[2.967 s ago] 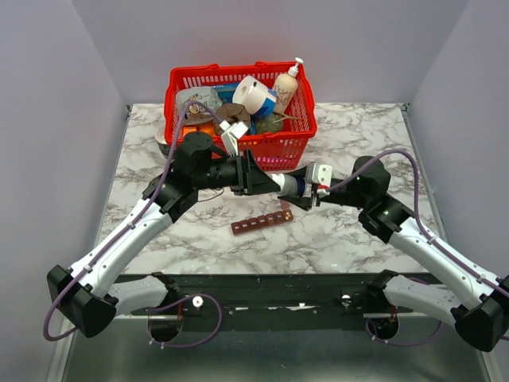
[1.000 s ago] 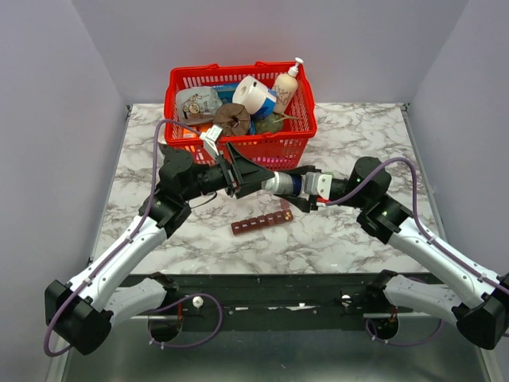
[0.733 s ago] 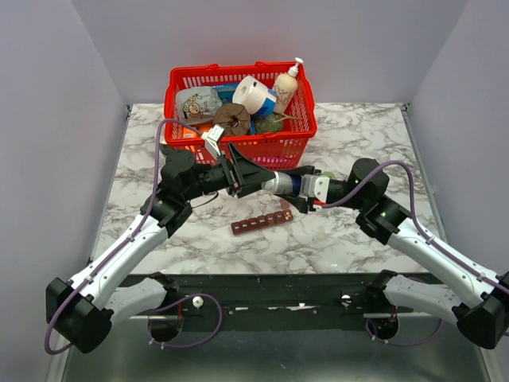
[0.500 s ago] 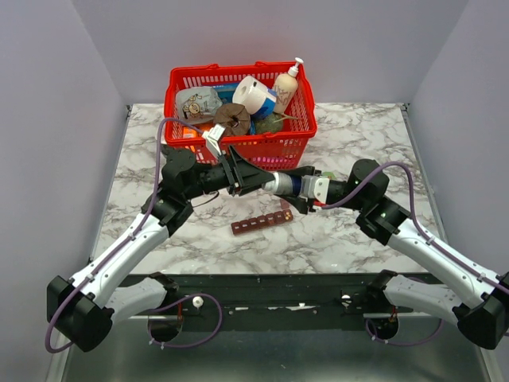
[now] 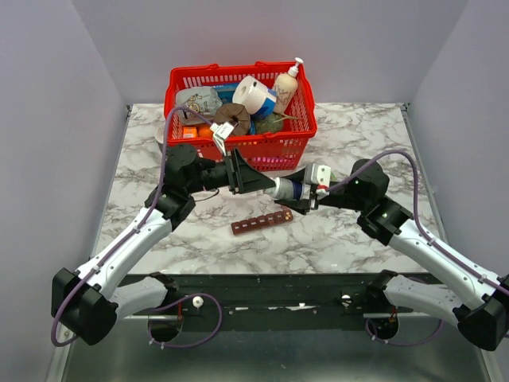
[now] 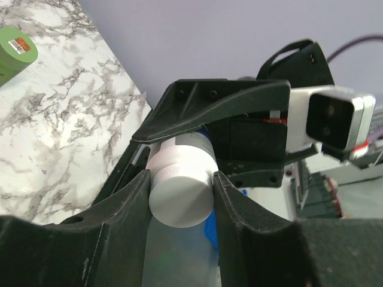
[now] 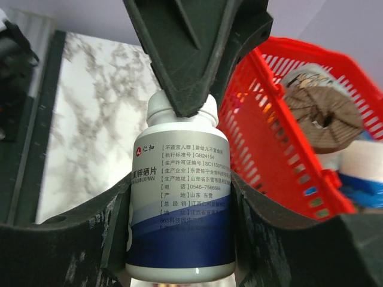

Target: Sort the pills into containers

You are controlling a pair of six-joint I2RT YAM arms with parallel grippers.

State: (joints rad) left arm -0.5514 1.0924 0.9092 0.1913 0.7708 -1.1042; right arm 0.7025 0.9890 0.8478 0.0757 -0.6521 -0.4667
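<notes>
A white pill bottle (image 5: 285, 189) with a blue band and a white cap is held level above the table between both arms. My left gripper (image 5: 266, 185) is shut on the cap (image 6: 181, 194), with a finger on each side. My right gripper (image 5: 301, 192) is shut on the bottle's body (image 7: 179, 197). The left fingers (image 7: 197, 54) show over the cap in the right wrist view. The dark-red strip of containers (image 5: 262, 220) lies on the marble table just in front of the bottle, with most of its compartments shut. A few yellow pills show in its right end compartment.
A red mesh basket (image 5: 298, 139) full of household items stands just behind the grippers. It also shows in the right wrist view (image 7: 269, 137). A green round object (image 6: 15, 51) lies on the marble table (image 5: 358, 135).
My left wrist and forearm have swung and turned around the cap while both grippers kept hold. The bottle has stayed nearly in place above the strip.
</notes>
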